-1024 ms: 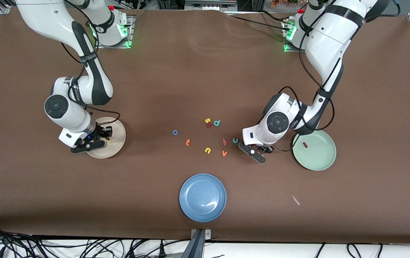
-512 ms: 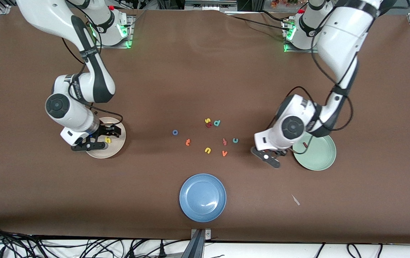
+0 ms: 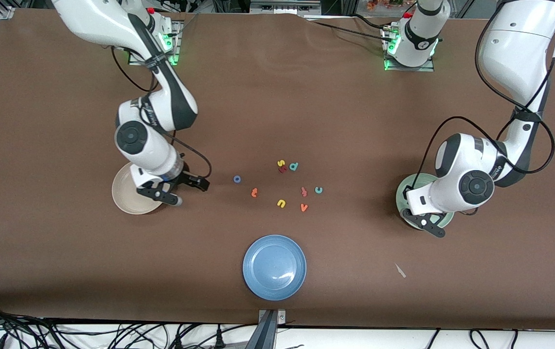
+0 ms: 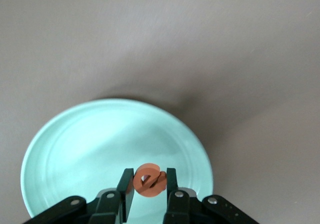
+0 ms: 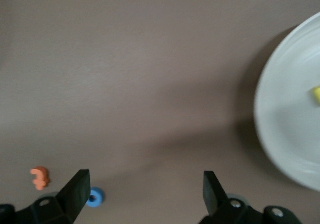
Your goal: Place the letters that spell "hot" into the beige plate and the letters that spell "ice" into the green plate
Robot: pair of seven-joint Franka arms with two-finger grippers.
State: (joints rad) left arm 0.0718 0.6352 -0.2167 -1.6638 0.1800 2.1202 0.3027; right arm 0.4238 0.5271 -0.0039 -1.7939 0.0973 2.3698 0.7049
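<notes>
Three plates: beige plate with the yellow h in it, green plate, blue plate. Left gripper pinches the orange e over the green plate. Right gripper, jaws wide and empty, hangs over bare table between the beige plate's rim and the blue o; nine letters lie loose mid-table, including orange t and teal c.

Even overhead light falls across the brown table, each arm casting a soft shadow beneath it; a white glare spot sits on the blue plate, while the right wrist view is motion-blurred and the left wrist view stays reasonably crisp
</notes>
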